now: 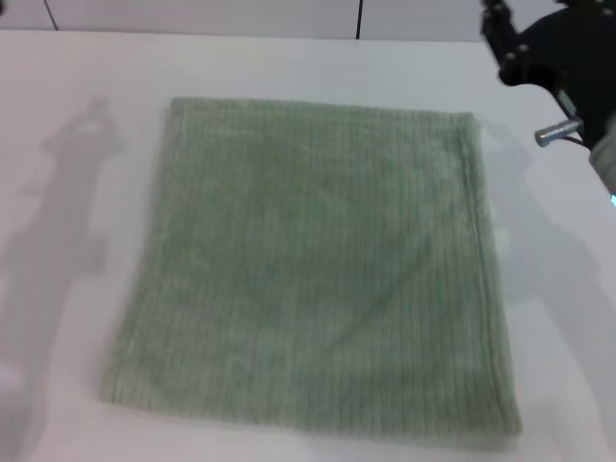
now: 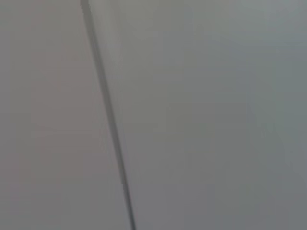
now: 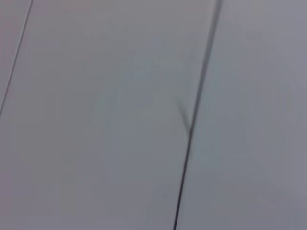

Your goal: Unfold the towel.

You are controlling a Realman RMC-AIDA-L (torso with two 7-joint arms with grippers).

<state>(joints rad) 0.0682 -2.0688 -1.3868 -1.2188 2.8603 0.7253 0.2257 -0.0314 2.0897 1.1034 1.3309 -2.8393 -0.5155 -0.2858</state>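
Note:
The pale sage-green towel (image 1: 318,269) lies flat and spread out on the white table (image 1: 77,289), roughly square, with fine ribbed stripes and a hemmed edge along its right side. My right arm (image 1: 558,58) is raised at the far right corner, beyond the towel's far right corner and apart from it. Its fingers do not show clearly. My left gripper is out of the head view; only its shadow falls on the table at the left. Both wrist views show only plain grey panels with dark seams.
The table's far edge meets a pale wall with a dark vertical seam (image 1: 359,17). Bare table surface surrounds the towel on the left, far side and right.

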